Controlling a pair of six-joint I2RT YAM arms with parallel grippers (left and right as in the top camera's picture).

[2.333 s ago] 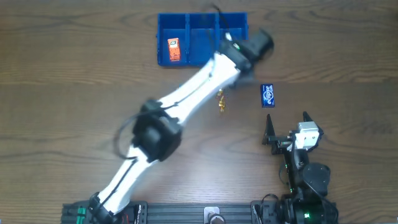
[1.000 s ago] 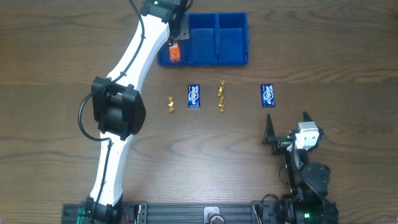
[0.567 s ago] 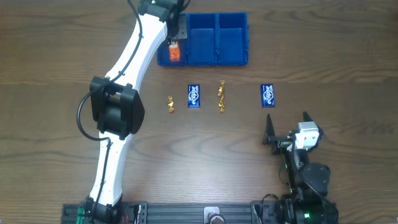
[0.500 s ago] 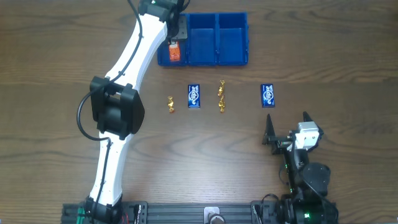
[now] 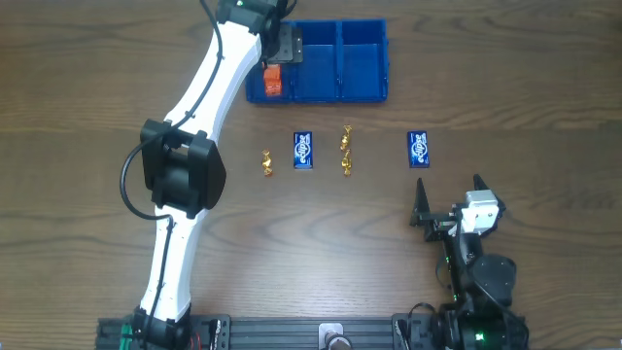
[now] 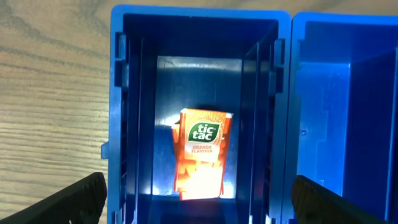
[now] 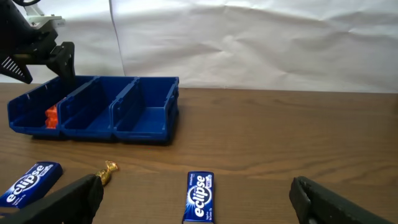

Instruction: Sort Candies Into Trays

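We find the left gripper point(image 5: 282, 46) spread wide and empty over the left bin of the tray point(image 5: 362, 93) at top of frame, the orange box point(image 6: 202, 152) lying inside, while the nearest blue pack point(image 5: 304, 150) lies below it at mid-frame, long axis up-down

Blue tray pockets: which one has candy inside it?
The left-end pocket of the blue tray. It alone holds an orange candy box; the middle pocket and right pocket hold nothing.
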